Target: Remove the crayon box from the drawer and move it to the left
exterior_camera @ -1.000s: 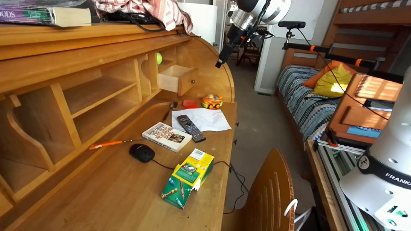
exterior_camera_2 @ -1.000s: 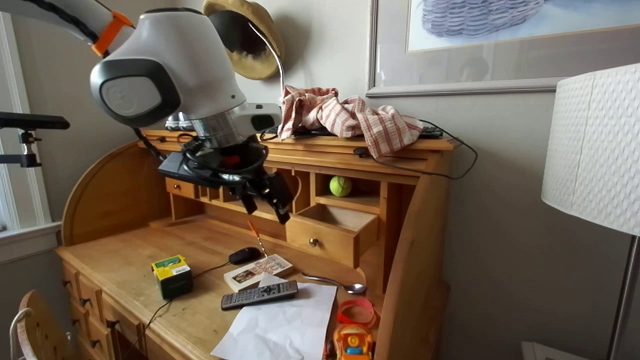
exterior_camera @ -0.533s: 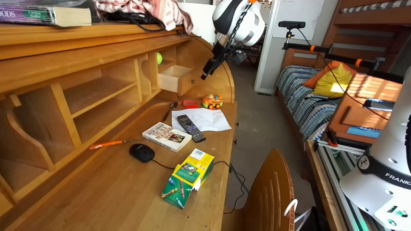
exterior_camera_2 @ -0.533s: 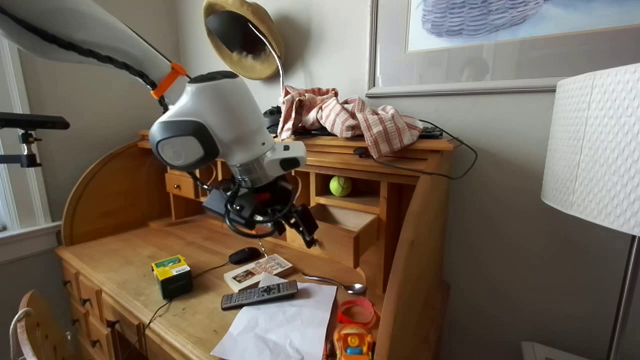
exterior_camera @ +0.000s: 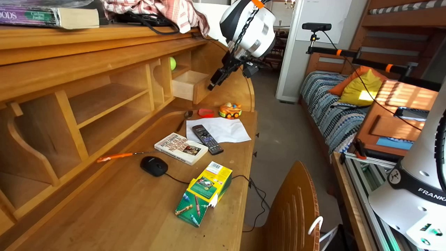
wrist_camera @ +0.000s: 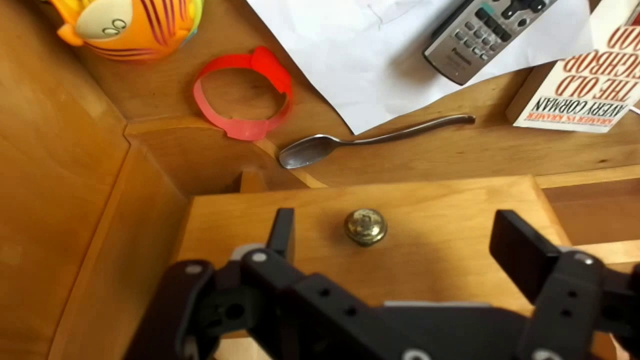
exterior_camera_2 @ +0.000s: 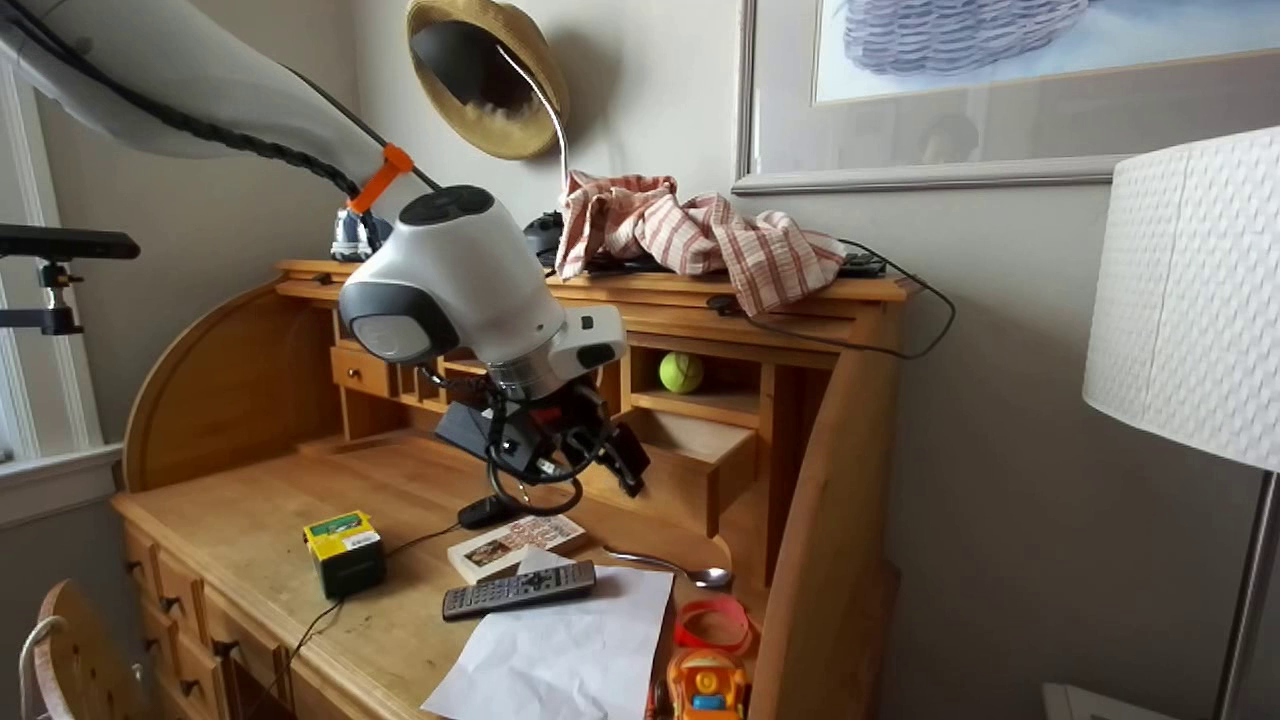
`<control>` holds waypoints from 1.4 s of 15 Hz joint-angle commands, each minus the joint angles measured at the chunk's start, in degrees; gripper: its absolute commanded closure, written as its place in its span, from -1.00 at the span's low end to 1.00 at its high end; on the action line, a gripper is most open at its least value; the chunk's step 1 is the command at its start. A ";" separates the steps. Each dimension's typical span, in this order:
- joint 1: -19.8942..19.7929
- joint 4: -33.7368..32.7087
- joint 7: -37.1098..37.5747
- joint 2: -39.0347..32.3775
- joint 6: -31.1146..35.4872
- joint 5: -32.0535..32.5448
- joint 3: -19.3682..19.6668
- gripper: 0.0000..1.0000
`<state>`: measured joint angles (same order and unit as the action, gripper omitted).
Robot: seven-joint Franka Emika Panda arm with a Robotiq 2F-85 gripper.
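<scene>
The green and yellow crayon box lies on the desktop near its front edge; it also shows in an exterior view, well away from the gripper. The small drawer is pulled out of the desk's organiser; its pale side wall shows in an exterior view. Its floor is partly hidden. My gripper is open and empty, in front of the drawer's front panel. In the wrist view the round brass knob appears between the fingertips, closer to the left finger; I cannot tell whether anything touches.
Below the drawer lie a spoon, a red band, white paper, a remote and a book. An orange toy car stands by the desk's side wall. A tennis ball sits above the drawer.
The arm has moved down and toward the drawer, bringing the gripper in front of the drawer's face. The crayon box, drawer and desk items have not moved.
</scene>
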<state>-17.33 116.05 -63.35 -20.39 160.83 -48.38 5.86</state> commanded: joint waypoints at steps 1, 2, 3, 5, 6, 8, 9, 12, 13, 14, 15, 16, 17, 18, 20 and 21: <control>-0.60 -1.14 -0.69 -0.84 -3.83 2.75 1.00 -1.00; -0.64 -1.28 -0.68 -1.02 -4.38 3.08 1.20 -1.00; -0.50 -1.21 -0.49 -1.12 -4.24 3.59 1.48 -1.00; -0.75 -1.47 -1.05 -1.30 -3.70 3.36 1.48 -1.00; -0.73 -1.58 -0.89 -1.37 -3.94 3.59 1.65 -1.00; -0.96 -2.07 -2.06 -1.98 -2.47 2.20 1.08 -1.00; -1.12 -2.32 -2.55 -2.16 -2.45 1.52 0.71 -0.98; -0.60 -2.73 -1.75 -3.25 -1.80 2.27 1.10 -0.97; -0.35 -1.52 -1.19 -1.55 -2.47 2.53 1.29 -0.99; -0.34 -1.61 -1.19 -1.78 -2.47 2.53 1.29 -0.97; -0.34 -1.63 -1.19 -1.78 -2.47 2.53 1.29 -0.99; -0.33 -1.66 -1.19 -1.76 -2.47 2.53 1.29 -0.99; -0.32 -1.67 -1.19 -1.73 -2.47 2.53 1.29 -0.99; -1.08 -0.55 -4.02 -0.28 -0.38 -0.21 -0.11 -1.00; -1.75 0.91 -8.10 0.99 2.90 -3.77 -1.83 -1.00; -2.22 1.45 -10.47 1.56 3.69 -5.64 -2.69 -1.00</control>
<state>-17.85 114.55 -67.36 -21.51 161.22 -48.90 6.01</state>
